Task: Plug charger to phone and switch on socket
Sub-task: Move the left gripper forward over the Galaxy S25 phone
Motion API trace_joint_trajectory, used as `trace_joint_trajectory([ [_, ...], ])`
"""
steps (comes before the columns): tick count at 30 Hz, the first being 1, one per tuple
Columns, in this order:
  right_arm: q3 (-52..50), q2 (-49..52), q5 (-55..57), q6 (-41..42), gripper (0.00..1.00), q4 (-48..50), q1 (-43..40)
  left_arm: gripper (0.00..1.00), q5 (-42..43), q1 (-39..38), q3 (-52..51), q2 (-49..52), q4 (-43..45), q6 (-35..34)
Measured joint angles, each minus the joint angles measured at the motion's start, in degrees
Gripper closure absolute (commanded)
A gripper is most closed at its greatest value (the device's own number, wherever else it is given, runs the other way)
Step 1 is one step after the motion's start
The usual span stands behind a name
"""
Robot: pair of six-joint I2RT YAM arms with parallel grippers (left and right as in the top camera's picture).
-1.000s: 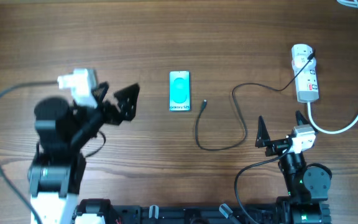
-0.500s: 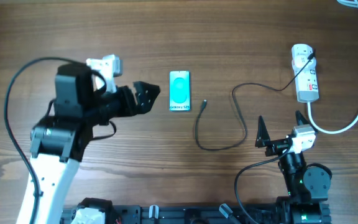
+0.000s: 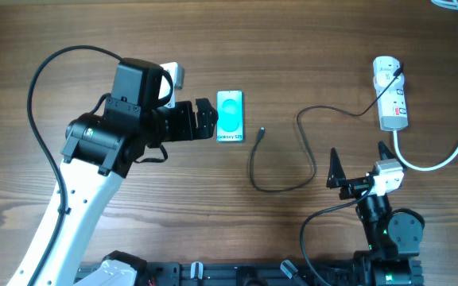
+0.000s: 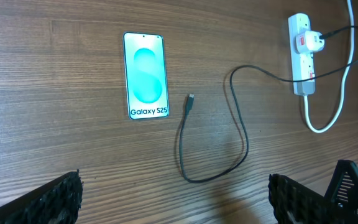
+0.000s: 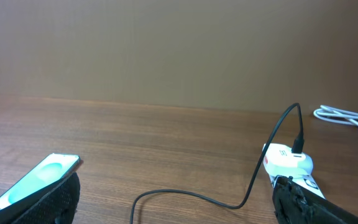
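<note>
The phone [image 3: 230, 116] lies flat, its cyan screen lit and facing up, with the white lettered band at its 6 o'clock end. The charger [image 3: 312, 163] is in the socket but not in the phone: its connector tip [image 3: 261, 132] rests just at the phone's 4 o'clock, apart from it. The thin black cable loops round to the socket [image 3: 390, 94] at 3 o'clock. The socket lies lengthwise from 12 to 6, with its white cable leaving at 6.

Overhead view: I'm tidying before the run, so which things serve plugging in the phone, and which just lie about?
For the job: phone, charger, socket.
Lying about: white cable at the far right corner, possibly the socket's own lead.
</note>
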Motion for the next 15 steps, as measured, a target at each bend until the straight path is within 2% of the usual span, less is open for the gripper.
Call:
trace_joint_trajectory([
  [15, 0.0, 0.0, 0.0, 0.0, 0.00, 0.0, 0.0, 0.00, 0.0, 0.0, 0.0, 0.0, 0.2, 0.0],
])
